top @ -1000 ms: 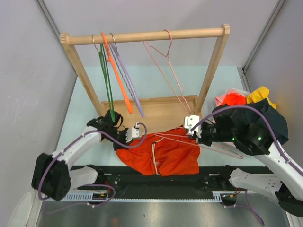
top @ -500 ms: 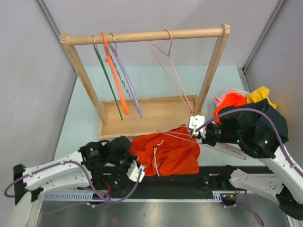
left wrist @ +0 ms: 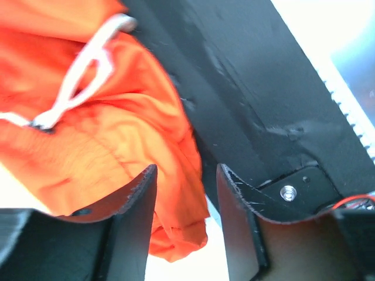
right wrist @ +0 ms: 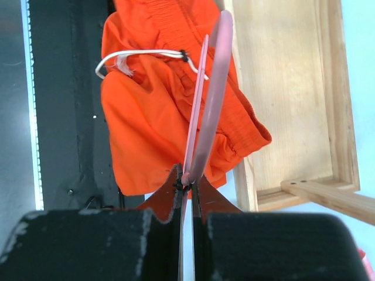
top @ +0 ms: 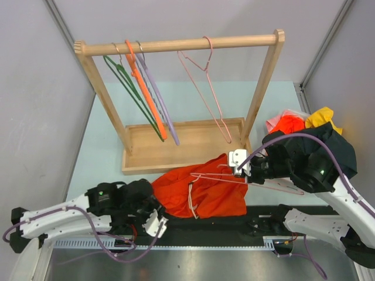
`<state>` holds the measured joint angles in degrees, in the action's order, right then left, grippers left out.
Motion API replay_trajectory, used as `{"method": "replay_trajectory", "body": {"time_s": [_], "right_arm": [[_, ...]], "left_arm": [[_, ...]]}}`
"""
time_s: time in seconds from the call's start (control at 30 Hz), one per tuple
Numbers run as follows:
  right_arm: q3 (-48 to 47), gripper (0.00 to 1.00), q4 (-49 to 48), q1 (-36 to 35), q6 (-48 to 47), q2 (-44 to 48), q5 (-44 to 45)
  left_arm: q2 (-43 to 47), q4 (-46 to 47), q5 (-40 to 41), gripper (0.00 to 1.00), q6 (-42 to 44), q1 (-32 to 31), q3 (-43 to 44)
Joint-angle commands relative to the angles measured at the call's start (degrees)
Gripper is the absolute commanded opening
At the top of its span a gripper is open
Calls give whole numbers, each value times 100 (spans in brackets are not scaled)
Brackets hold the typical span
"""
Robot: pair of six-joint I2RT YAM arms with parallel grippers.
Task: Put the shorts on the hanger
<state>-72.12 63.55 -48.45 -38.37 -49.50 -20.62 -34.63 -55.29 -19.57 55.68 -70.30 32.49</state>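
Observation:
The orange-red shorts (top: 202, 190) lie crumpled on the table in front of the rack base, white drawstring (top: 191, 196) on top. My right gripper (top: 239, 165) is shut on a thin pale-pink hanger (top: 220, 174) that is held in the air above the shorts. In the right wrist view the gripper (right wrist: 187, 180) pinches the hanger's wire (right wrist: 214, 82) above the shorts (right wrist: 146, 123). My left gripper (top: 156, 225) is open and empty at the near left of the shorts. In the left wrist view the gripper (left wrist: 186, 175) shows a corner of the shorts (left wrist: 88, 134) beyond its fingers.
A wooden rack (top: 176, 44) on a tray base (top: 187, 143) holds green, orange and lilac hangers and a second pink hanger (top: 206, 88). A pile of orange, yellow and dark clothes (top: 316, 126) lies at the right. A black mat (top: 234, 221) runs along the near edge.
My left arm let go of the shorts' left side and drew back to the near-left edge, now open. The right gripper shifted slightly with the hanger. The green hanger swings.

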Motion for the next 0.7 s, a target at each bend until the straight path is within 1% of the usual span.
{"method": "replay_trajectory", "body": {"time_s": [0.0,0.03,0.07,0.1,0.17,0.2,0.27,0.3,0.33,0.37,0.4,0.47,0.5,0.57,0.6,0.67], "right_arm": [[-197,0,-158,-121,-153,-69,-153],[-197,0,-211,-139,-171,-86,-187],[-197,0,-229,-139,-180,-104,-205],[-197,0,-255,-156,-197,-122,-223],[-197,0,-369,-165,-250,-183,-258],[-189,0,-413,-174,-267,-209,-276],[-197,0,-440,-192,-346,-297,-276],[-197,0,-440,-192,-373,-315,-284],[-206,0,-440,-192,-390,-350,-284],[-198,0,-431,-200,-417,-368,-276],[-197,0,-440,-200,-426,-385,-276],[-206,0,-457,-200,-408,-412,-267],[-206,0,-492,-200,-391,-421,-241],[-224,0,-501,-200,-364,-438,-206],[-233,0,-501,-200,-355,-447,-171],[-250,0,-493,-200,-321,-421,-161]], "left_arm": [[474,-53,6,49,-874,593,504],[536,-52,-72,48,-909,840,539],[519,-87,-334,48,-892,1104,609],[467,-157,-441,49,-823,1585,644],[317,-272,-669,48,-603,2027,697],[273,-272,-792,48,-463,2499,706],[63,-176,-942,50,-418,2889,724],[-69,-97,-1004,52,-426,3247,732],[-192,26,-1083,53,-426,3416,741],[-498,88,-1171,54,-418,3566,750],[-649,149,-1267,57,-400,3759,759],[-956,246,-1329,60,-234,3805,759],[-1175,238,-1443,65,-42,3805,750],[-1361,369,-1479,71,39,3805,654],[-1545,378,-1488,77,292,3796,592],[-1713,483,-1471,78,452,3787,435]]}}
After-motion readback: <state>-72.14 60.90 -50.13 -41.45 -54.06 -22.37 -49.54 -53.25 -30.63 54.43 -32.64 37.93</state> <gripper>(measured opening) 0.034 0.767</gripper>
